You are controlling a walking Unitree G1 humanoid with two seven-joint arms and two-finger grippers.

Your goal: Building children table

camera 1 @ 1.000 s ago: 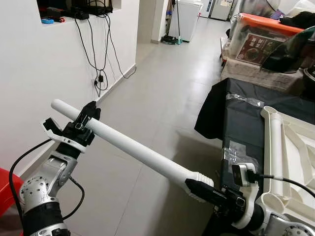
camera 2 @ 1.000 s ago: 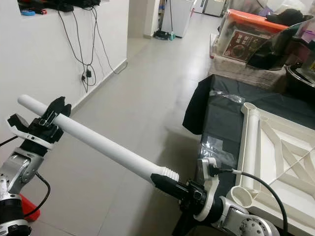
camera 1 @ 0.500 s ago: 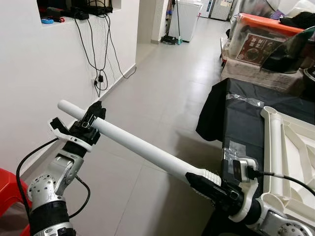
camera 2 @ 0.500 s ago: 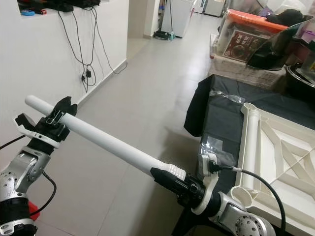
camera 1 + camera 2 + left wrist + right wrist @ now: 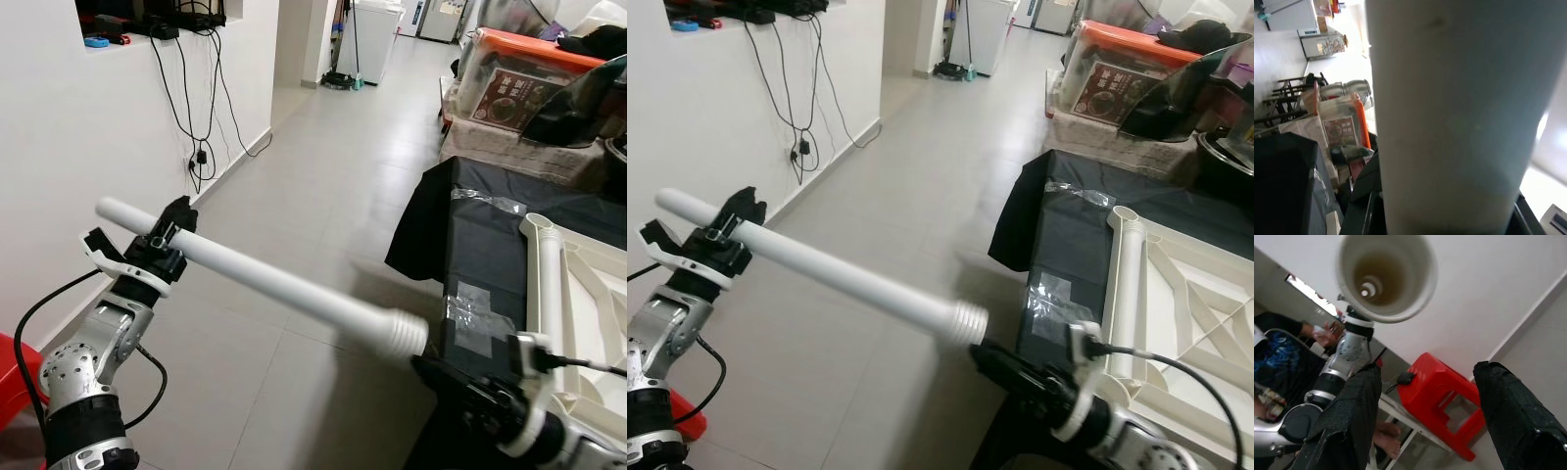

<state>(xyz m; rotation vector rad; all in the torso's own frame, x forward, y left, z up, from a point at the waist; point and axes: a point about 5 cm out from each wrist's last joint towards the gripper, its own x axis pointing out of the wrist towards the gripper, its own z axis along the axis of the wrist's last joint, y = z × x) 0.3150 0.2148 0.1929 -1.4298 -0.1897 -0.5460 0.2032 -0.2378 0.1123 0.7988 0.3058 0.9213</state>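
Left hand [image 5: 162, 238] clamps table leg [image 5: 284, 289] (ribbed end free); right hand [image 5: 1019, 372] spread

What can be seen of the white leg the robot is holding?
The leg is a long, smooth white tube that looks plastic, with a ribbed collar at its near end, which the right wrist view shows to be hollow. It lies slanted in mid-air above the tiled floor. The left pincer is clamped near its far end. The right pincer is open just below the ribbed end, not touching it.
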